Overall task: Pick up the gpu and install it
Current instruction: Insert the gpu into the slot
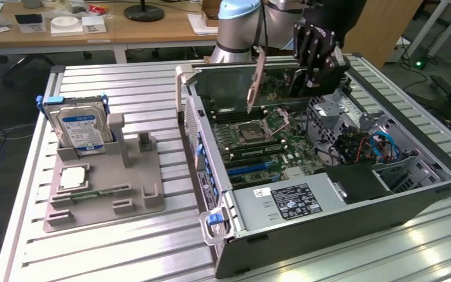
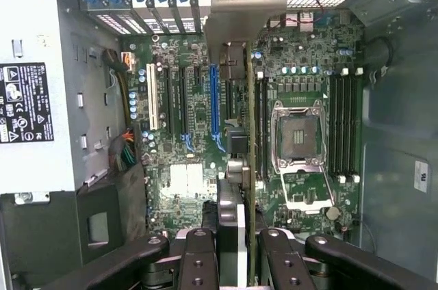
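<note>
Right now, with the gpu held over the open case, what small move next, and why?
Probably shift sideways, then lower: the gripper holds the gpu edge-down above the motherboard, apparently hanging beside the blue slot, not over it.

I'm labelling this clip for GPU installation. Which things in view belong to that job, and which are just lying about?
Part of the job:
gpu, held edge-on in the gripper
open computer case
motherboard

Lying about:
hard drive
CPU chip
grey holder tray

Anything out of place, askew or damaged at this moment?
Nothing stands out. The gripper holds the gpu upright above the open computer case, and the hard drive stands in its grey holder.
</note>
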